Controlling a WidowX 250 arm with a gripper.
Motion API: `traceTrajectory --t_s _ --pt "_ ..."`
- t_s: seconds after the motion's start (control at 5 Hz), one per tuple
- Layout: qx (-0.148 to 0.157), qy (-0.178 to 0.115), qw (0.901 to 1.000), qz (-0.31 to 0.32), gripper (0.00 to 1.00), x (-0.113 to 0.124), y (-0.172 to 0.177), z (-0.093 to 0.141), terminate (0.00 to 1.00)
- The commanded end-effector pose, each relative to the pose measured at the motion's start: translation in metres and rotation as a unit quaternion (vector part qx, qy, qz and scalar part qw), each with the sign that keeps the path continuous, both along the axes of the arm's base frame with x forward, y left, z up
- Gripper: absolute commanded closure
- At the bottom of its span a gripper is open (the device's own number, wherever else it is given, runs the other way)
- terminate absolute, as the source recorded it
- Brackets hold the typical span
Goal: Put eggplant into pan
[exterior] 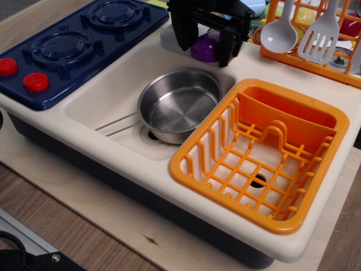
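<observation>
At the back of the toy sink unit, the black end effector point(205, 48) hangs over the rear edge of the basin, its two fingers point(228, 42) pointing down and standing apart on either side of the eggplant point(204, 47). The glossy purple eggplant sits between them, but whether the fingers actually press on it cannot be told from this view. Just in front and below, the pan point(179, 104) rests in the cream sink basin point(107, 93), its bowl holding nothing and its thin double-wire handle reaching left across the basin floor. An orange dish rack point(261, 152) fills the right part of the sink, touching the pan's rim. A blue stove top point(73, 45) with red knobs point(35, 82) lies to the left, all on a pale wooden worktop point(67, 197).
</observation>
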State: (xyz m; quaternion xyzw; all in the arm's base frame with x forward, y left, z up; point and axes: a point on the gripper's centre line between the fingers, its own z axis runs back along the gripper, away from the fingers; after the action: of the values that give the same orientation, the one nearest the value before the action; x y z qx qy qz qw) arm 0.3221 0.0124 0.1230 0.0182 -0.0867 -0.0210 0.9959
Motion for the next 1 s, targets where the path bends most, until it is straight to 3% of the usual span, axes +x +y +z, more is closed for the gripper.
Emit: traceTrajectory --t_s 0.0,0.4,0.6,0.8 --pt "0.014 -0.009 0.9997 0.017 1.00 0.000 -0.006 0.006 0.00" --pt "-0.004 0.004 0.9987 0.050 1.00 -0.022 -0.011 0.013 0.00" --pt "0.020 0.000 0.9979 0.062 1.00 -0.032 -0.022 0.010 0.00" --pt "0.025 -0.001 0.9965 0.080 1.00 -0.044 -0.017 0.008 0.00"
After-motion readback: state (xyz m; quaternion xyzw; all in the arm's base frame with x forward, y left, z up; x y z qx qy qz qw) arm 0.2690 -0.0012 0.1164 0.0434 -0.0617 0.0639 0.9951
